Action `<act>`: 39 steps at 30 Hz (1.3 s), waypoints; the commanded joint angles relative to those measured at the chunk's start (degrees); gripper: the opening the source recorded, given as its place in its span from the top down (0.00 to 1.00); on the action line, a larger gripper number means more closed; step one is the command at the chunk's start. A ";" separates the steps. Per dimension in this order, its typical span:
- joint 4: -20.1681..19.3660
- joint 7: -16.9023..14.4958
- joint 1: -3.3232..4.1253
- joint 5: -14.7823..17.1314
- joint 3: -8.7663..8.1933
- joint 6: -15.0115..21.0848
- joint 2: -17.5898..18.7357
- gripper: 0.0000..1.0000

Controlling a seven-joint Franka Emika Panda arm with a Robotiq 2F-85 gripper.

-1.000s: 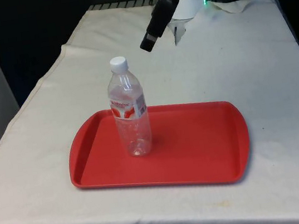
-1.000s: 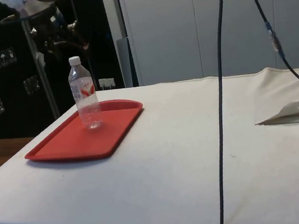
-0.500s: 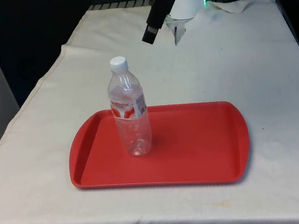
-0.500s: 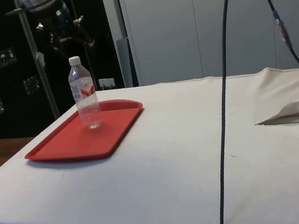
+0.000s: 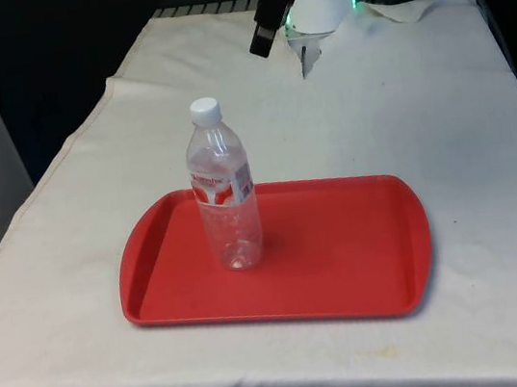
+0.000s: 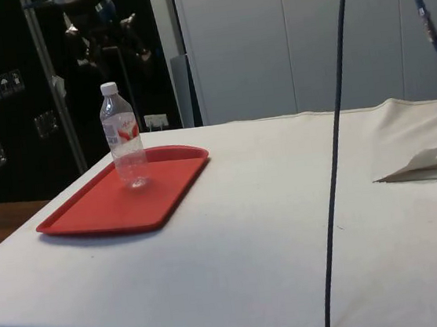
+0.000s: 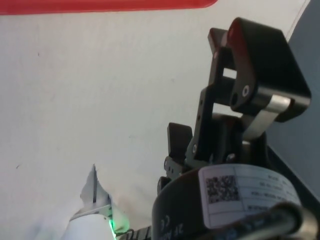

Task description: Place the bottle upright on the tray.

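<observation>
Front view: one clear bottle [image 5: 224,189] with a white cap stands upright on the single red tray [image 5: 348,268], toward the front view's left. One gripper [image 5: 262,42] hangs high above the table's far end, holding nothing; its fingers are fully open.

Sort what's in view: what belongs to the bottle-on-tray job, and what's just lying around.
Belongs to the job:
- clear water bottle, standing upright on the tray
- red tray
- gripper, up over the table's far end, apart from the bottle

Just lying around:
- crumpled white cloth on the table
- hanging black cable
</observation>
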 commanded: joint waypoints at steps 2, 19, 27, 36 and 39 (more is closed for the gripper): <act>-2.01 0.00 -0.29 0.92 0.23 1.66 -1.66 0.00; -9.63 0.11 -0.06 2.01 0.00 2.41 -8.14 0.00; -14.38 -0.06 -0.40 3.78 0.11 4.93 -12.15 0.00; -18.85 -0.23 -0.52 5.04 0.06 6.42 -15.99 0.00; -19.77 -0.34 -0.63 5.39 0.00 6.76 -16.67 0.00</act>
